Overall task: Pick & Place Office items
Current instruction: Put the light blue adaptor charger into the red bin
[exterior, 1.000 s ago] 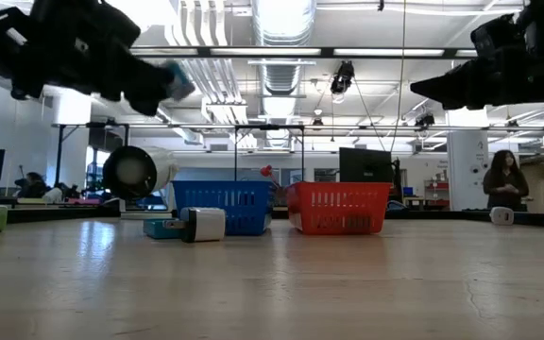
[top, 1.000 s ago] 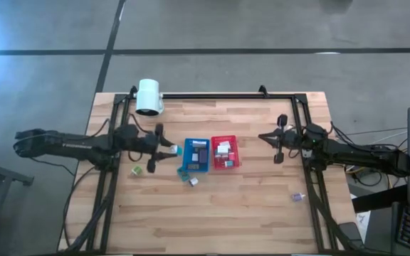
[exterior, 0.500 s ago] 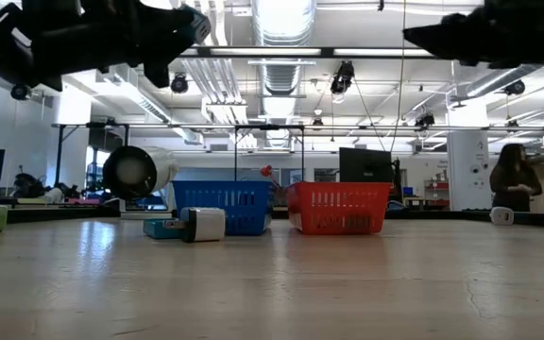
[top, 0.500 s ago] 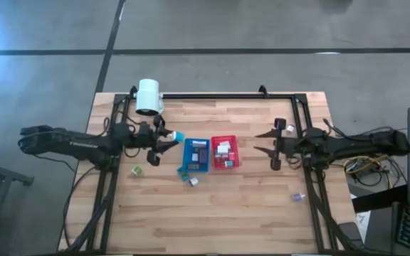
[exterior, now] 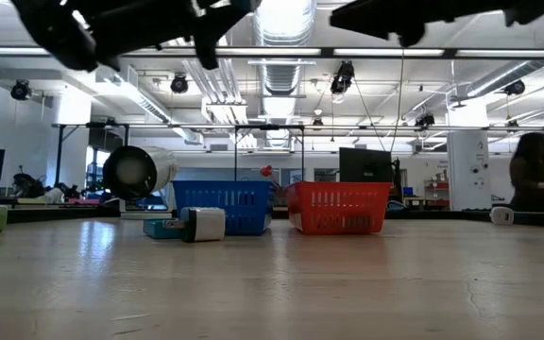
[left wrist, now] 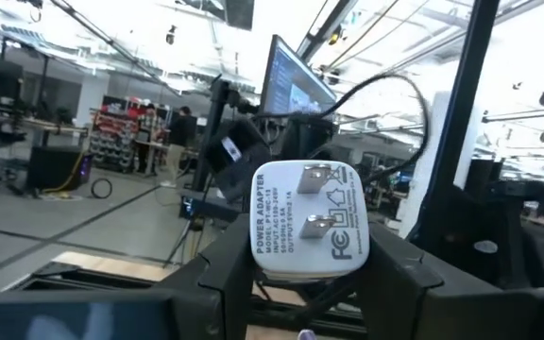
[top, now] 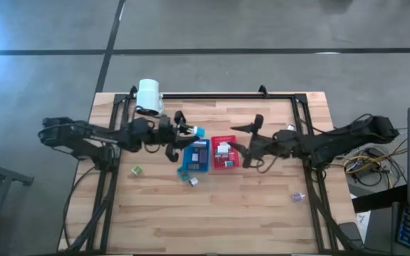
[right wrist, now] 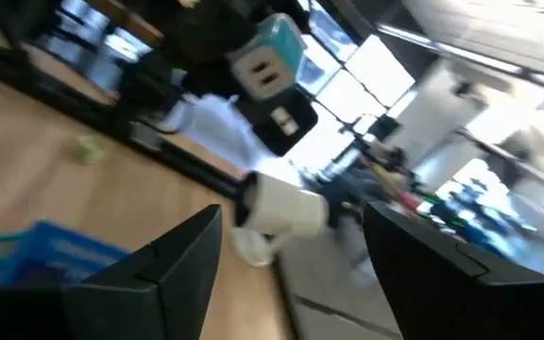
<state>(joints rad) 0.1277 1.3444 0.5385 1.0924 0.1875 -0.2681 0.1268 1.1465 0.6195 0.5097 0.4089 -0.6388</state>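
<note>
My left gripper (top: 188,135) is shut on a white and teal plug-in charger (left wrist: 310,222), one of the office items, high above the far edge of the blue tray (top: 196,165). The charger (right wrist: 272,52) also shows in the right wrist view. My right gripper (top: 239,144) stands open in the air just right of the red tray (top: 224,163), with nothing between its fingers. Both trays hold small items. More office items lie loose on the table: a green one (top: 137,171), two by the blue tray's near edge (top: 188,178) and one at the right (top: 297,197). My left gripper pinches the charger between its two fingers (left wrist: 223,276), one on each of two opposite sides (left wrist: 264,269). The white face with the prongs looks back at the wrist. The fingers come about level from the table's left. The charger is lifted clear of table and tray.
The white cylindrical lamp head (top: 149,96) lies at the far left, behind my left arm. A black frame (top: 212,96) runs along the far edge and down both sides. The near half of the wooden table (top: 212,220) holds only the small item at the right.
My left gripper has risen and carried the charger toward the table's right and far side, over the blue tray's far edge. My right gripper has risen, swung toward the table's left up to the red tray, rolled, and opened.
</note>
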